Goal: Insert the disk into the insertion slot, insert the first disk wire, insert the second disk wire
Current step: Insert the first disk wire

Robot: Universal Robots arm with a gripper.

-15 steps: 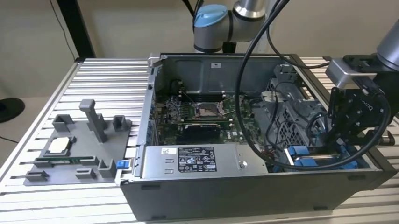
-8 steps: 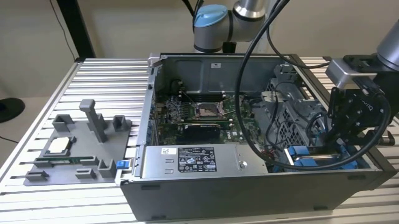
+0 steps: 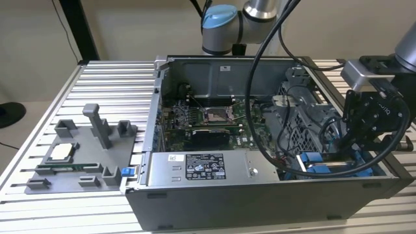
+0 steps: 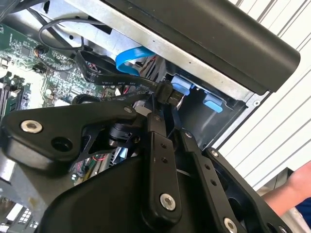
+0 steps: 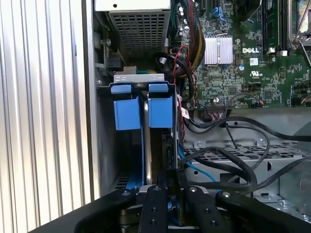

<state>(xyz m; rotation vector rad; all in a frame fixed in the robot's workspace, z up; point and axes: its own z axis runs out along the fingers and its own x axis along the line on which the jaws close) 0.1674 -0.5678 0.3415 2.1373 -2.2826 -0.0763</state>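
Note:
The disk (image 5: 147, 145) stands on edge in the insertion slot (image 5: 104, 145), and the blue tabs (image 5: 127, 114) of its frame sit at the slot's mouth. In the exterior view my gripper (image 3: 354, 146) hangs over the blue-railed bay (image 3: 325, 166) at the case's corner on the exterior view's right. In the second wrist view my gripper (image 4: 165, 104) is shut on the black connector (image 4: 169, 92) of a flat black disk wire (image 4: 112, 77), just short of the blue tabs (image 4: 212, 103). A blue ribbon wire (image 4: 133, 56) loops behind it. In the first wrist view my gripper (image 5: 167, 182) hovers beside the disk's edge.
The grey power-supply box (image 3: 201, 168) lies along the case's front. The motherboard (image 3: 208, 119) is behind it. Black cables (image 5: 228, 165) loop over the drive cage. A grey fixture plate (image 3: 78, 156) sits on the table at the exterior view's left. A person's arm (image 4: 291, 189) is outside the case.

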